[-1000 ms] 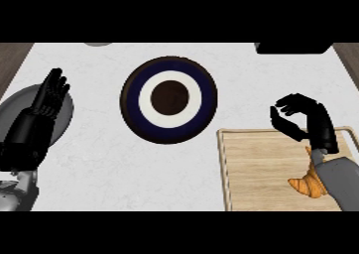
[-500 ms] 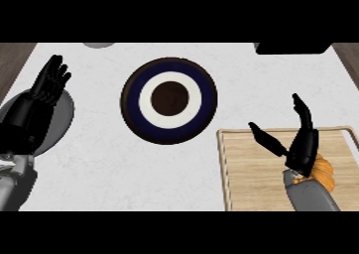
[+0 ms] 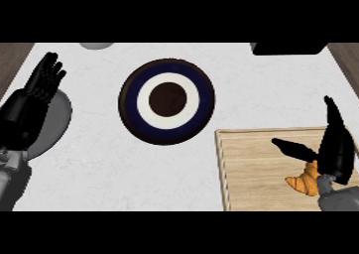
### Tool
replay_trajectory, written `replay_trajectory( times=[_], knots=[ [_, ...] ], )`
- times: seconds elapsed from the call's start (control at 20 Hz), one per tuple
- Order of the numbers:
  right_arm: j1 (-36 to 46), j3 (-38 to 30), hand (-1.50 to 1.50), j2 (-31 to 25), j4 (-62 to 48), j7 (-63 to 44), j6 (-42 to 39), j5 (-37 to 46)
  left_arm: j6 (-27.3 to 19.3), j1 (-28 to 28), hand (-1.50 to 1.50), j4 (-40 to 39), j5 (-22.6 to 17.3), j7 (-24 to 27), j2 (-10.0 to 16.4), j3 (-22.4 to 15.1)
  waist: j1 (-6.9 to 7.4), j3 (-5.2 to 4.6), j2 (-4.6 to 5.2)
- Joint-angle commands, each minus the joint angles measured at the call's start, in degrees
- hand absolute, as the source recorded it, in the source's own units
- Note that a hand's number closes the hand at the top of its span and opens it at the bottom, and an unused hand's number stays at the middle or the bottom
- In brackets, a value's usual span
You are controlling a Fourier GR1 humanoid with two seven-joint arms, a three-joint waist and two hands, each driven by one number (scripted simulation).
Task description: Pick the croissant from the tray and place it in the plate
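Shifted right since before, right hand (image 3: 334, 149) hangs spread over the croissant (image 3: 303, 181), which peeks out beneath its palm.

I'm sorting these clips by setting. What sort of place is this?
Probably a kitchen counter: a pale marbled worktop, a blue-and-white plate, and a croissant lying on a wooden tray.
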State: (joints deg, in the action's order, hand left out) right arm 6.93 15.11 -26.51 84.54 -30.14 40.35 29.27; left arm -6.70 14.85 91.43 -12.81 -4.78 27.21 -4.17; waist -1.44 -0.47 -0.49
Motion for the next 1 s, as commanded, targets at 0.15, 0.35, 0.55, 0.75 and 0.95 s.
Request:
replay_trajectory(
  times=[0.15,0.35,0.55,0.75,0.95],
  knots=[
    [0.17,3.38,-1.50,-7.94,5.52,-24.72,-23.25,0.27,-1.15,-0.10,0.00,-0.34,0.92,0.20,-1.97,-1.04,-0.16,-0.10,0.00],
    [3.74,5.23,-1.50,-7.15,10.13,-37.90,-34.97,-4.61,1.59,1.80,0.00,0.00,-0.75,-0.96,0.41,0.73,1.03,0.18,0.16],
    [5.29,3.78,-1.50,-8.98,15.81,-47.04,-41.71,-8.10,3.75,-1.19,0.00,0.40,-1.67,0.82,0.61,1.50,1.34,0.31,0.21],
    [4.47,3.70,-1.50,-8.68,14.69,-48.53,-42.40,-8.04,3.42,1.39,0.00,-2.61,-0.85,1.77,-0.52,2.33,1.10,0.37,0.44],
    [2.96,4.12,-1.50,-9.26,12.56,-49.70,-42.63,-5.69,0.80,0.55,0.00,0.04,2.29,0.15,-3.14,-1.00,1.25,0.40,0.36]
  ],
)
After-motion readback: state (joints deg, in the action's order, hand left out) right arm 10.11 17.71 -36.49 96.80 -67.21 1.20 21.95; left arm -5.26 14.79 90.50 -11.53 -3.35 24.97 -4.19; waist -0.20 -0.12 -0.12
